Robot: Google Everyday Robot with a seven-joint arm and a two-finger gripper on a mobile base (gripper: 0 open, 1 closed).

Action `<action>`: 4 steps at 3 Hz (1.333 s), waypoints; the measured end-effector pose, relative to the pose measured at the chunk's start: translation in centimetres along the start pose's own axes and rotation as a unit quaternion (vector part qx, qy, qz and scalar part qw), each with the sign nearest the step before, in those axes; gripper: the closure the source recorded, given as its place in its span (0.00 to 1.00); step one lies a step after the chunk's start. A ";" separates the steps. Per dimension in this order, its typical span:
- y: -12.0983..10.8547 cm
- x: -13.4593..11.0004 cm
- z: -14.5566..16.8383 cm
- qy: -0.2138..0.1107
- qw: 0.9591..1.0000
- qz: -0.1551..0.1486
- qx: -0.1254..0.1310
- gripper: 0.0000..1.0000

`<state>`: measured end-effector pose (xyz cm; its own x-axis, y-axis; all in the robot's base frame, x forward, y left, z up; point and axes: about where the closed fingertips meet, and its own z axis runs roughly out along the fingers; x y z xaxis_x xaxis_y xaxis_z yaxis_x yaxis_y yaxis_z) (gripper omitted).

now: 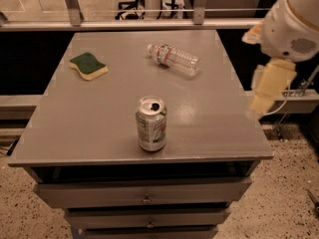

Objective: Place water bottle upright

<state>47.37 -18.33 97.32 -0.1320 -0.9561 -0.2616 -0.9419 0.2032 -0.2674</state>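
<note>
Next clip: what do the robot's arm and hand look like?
The arm is a bulbous white shell with a dotted grey patch and a tan seam. The hand, by the right edge of the table, is pale yellow and blocky.

Light: dim, warm, from above | glare: soft sheen on table [214, 118] right of can [151, 124] | shadow: dark under tabletop, black at sides | gripper [263, 96]: pale, lit, off table's right edge
</note>
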 end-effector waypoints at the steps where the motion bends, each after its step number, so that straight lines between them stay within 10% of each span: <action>1: -4.3 -4.3 2.8 -0.041 0.999 -0.017 0.006 0.00; 4: -18.1 -19.8 13.6 -0.059 0.997 0.045 0.030 0.00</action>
<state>71.21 -0.19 94.71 -0.1754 -0.9027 -0.3929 -0.9070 0.3033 -0.2920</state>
